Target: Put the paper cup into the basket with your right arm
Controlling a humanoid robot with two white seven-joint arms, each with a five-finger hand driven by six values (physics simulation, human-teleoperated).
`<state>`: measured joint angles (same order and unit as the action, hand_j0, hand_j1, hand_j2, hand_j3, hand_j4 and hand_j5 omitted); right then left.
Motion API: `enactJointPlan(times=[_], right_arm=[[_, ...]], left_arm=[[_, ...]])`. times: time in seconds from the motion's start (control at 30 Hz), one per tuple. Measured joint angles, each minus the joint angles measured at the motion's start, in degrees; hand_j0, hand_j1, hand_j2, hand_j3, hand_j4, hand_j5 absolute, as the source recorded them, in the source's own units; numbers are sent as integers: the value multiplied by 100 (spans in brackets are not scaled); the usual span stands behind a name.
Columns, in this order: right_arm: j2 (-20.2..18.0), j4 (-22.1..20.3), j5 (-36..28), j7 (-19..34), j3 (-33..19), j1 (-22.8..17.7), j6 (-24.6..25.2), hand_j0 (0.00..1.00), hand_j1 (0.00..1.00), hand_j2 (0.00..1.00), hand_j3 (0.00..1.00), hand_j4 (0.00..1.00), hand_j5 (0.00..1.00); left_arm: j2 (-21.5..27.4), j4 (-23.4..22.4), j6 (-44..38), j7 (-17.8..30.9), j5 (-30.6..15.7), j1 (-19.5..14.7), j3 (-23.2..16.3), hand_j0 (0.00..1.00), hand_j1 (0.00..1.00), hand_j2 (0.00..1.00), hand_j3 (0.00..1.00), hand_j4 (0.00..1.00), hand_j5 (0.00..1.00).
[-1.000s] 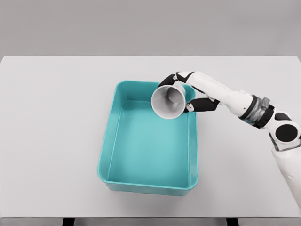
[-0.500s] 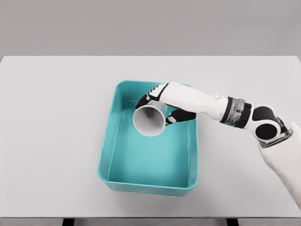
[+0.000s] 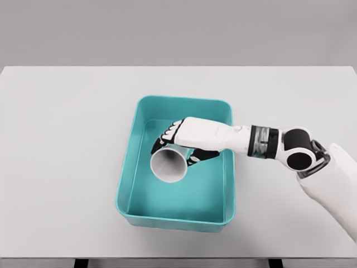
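A white paper cup [image 3: 169,164] lies tilted on its side inside the teal basket [image 3: 129,167], its open mouth facing the camera. My right hand [image 3: 179,144] reaches in over the basket's right wall and is shut on the cup, fingers curled over its top and thumb beneath. The cup's base is hidden behind the hand. Whether the cup touches the basket floor I cannot tell. The left arm does not show.
The basket stands in the middle of a light grey table [image 3: 61,145]. My right forearm [image 3: 262,142] crosses above the basket's right rim. The table's front edge runs along the bottom of the view.
My right hand has carried the cup from above the basket's far right corner down and to the left, into the basket's interior. The forearm has swung lower.
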<state>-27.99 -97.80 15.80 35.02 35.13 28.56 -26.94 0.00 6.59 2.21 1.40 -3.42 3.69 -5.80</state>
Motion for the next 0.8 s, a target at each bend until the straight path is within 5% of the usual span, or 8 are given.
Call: enactJointPlan(times=[0.03, 0.07, 0.13, 0.47, 0.67, 0.8], right_arm=[[-13, 1, 33, 0, 50, 18, 0, 67, 67, 67, 67, 67, 67], [-22, 2, 68, 0, 93, 18, 1, 84, 84, 84, 84, 84, 84], [-30, 2, 112, 0, 153, 26, 13, 95, 95, 95, 95, 95, 95], [-52, -76, 133, 1, 87, 26, 31, 100, 100, 100, 100, 100, 100], [-264, -234, -869, 1, -1057, -149, 43, 100, 100, 100, 100, 100, 100], [-591, -255, -1884, 2, -1887, -1089, -4, 100, 100, 100, 100, 100, 100]], left_arm=[[0, 0, 0, 0, 0, 0, 0, 100, 100, 100, 100, 100, 100], [0, 0, -1, 0, 0, 0, 0, 100, 100, 100, 100, 100, 100], [0, 0, -1, 0, 0, 0, 0, 100, 100, 100, 100, 100, 100], [0, 0, -1, 0, 0, 0, 0, 100, 100, 100, 100, 100, 100], [0, 0, -1, 0, 0, 0, 0, 100, 100, 100, 100, 100, 100], [0, 0, 0, 0, 0, 0, 0, 100, 100, 100, 100, 100, 100]])
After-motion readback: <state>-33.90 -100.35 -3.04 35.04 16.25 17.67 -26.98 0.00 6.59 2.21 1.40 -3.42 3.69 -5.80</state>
